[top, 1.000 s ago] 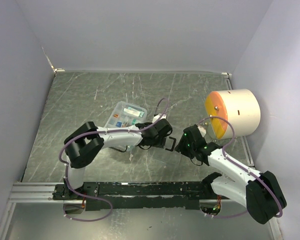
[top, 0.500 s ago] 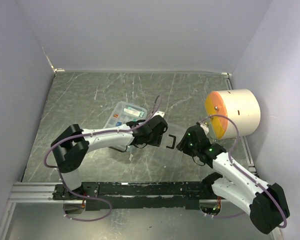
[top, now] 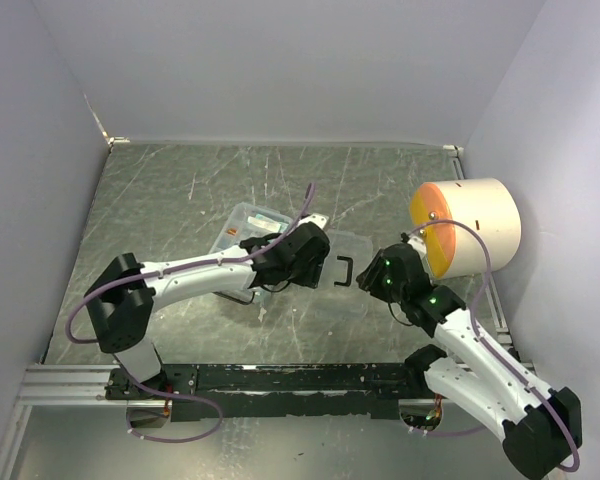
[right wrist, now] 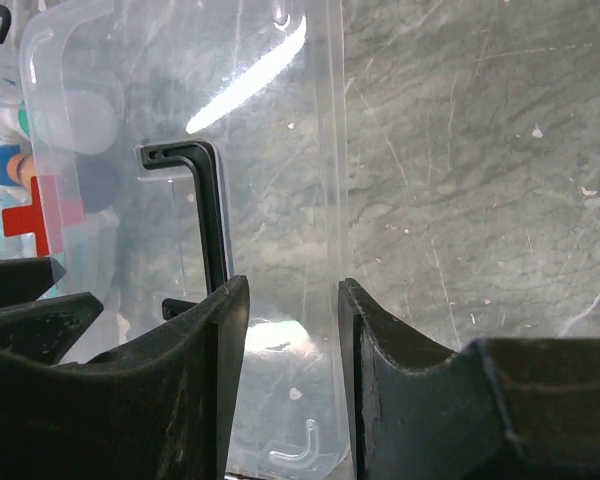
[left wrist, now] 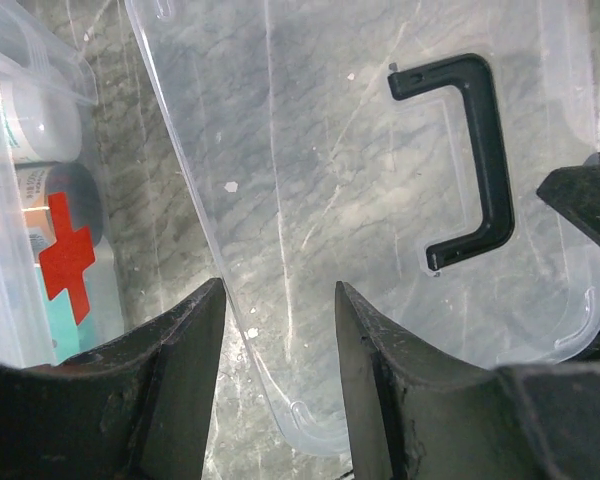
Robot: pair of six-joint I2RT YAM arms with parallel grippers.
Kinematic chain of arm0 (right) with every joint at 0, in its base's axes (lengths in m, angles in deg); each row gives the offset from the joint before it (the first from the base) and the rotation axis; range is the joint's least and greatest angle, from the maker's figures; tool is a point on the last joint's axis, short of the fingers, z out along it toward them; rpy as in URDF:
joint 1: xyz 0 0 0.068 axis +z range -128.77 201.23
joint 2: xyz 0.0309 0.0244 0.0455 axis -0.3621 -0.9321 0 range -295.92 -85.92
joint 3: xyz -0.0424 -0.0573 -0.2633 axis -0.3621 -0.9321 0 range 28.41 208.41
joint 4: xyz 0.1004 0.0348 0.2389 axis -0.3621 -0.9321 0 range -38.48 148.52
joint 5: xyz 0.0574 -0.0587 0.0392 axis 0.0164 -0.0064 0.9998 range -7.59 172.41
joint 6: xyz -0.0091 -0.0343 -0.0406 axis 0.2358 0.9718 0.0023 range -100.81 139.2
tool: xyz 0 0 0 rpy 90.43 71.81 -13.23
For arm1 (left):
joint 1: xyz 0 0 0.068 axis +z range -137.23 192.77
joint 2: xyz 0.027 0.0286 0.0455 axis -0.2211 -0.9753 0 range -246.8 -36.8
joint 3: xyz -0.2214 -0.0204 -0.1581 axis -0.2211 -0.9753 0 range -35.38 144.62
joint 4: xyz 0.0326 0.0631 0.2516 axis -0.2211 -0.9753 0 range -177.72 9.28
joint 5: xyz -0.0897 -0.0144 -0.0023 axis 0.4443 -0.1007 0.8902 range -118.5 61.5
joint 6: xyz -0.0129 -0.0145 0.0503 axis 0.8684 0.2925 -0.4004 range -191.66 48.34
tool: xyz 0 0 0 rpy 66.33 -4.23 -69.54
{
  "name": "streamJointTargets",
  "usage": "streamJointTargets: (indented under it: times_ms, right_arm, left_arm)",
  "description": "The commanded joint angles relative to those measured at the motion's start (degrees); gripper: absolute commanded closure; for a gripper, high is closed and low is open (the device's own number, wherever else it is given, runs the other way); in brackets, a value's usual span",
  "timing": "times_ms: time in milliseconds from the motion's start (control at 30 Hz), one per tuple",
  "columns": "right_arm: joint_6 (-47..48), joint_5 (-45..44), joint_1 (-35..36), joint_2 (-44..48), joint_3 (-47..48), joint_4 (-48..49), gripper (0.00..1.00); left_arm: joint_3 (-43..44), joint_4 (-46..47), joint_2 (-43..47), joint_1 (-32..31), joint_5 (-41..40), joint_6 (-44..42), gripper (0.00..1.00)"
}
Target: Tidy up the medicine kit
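The medicine kit box [left wrist: 40, 170] sits beside its loose clear lid [left wrist: 330, 170], whose long rims our left gripper [left wrist: 278, 290] and right gripper [right wrist: 292, 285] hold with jaws part-shut. We judge the lid light, flexible and slick, so it is best held by its stiff black handle [left wrist: 470, 160].

Light even and diffuse from overhead; soft shadows on table [top: 180, 190]. White glare streak on clear lid [right wrist: 245, 85]. Near gripper fingers [left wrist: 170, 400] out of focus.
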Motion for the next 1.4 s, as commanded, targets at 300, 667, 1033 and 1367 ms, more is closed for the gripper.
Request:
streamJointTargets:
  times_ms: [300,667,1033,1367]
  right_arm:
    - [1.0,8.0,0.9,0.8,7.6,13.6,0.61]
    - [0.7,12.3,2.1,-4.5,10.4,23.2,0.61]
    - [1.1,13.1,7.8,-21.0,15.6,37.2,0.61]
    - [1.1,14.0,12.3,-33.8,19.6,43.2,0.62]
  left_arm:
    - [6.3,6.2,7.3,-1.6,4.0,-1.0,0.45]
    - [7.5,2.4,11.5,-1.6,-3.8,-2.3,0.45]
    - [1.5,-3.6,17.7,2.7,-12.7,-1.0,0.43]
    - [-7.4,-5.7,23.5,8.0,-12.5,2.0,0.44]
